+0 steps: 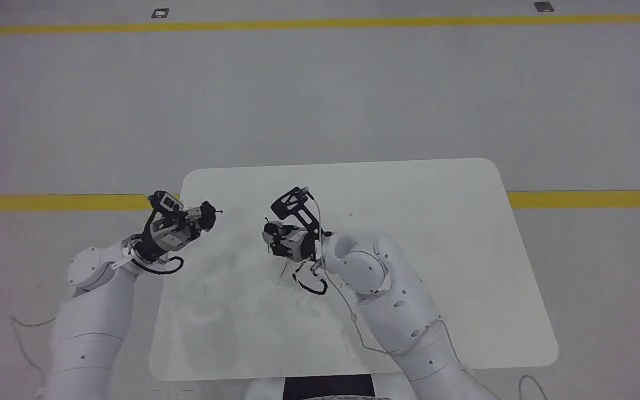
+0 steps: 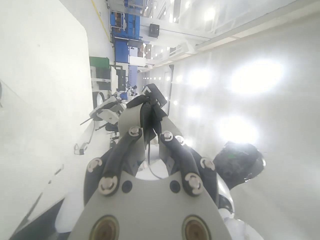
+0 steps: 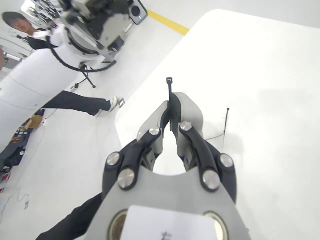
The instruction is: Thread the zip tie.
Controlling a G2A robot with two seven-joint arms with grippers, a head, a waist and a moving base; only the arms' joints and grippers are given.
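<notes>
Right wrist view, end effector point(image 3: 172, 107) clamping zip tie point(image 3: 170, 87)

Zip tie point(image 3: 170, 86) in right hand point(image 3: 172, 108) over table point(image 3: 250, 63) — left hand point(image 1: 207, 213) at edge.

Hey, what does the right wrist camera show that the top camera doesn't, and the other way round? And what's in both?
Right wrist view: the black zip tie pinched in the shut right gripper, its square head sticking out past the fingertips. Top view: the whole outline of the table, with both arms over its left part and the gap between them. Both: the right gripper, the left arm, the white table.
</notes>
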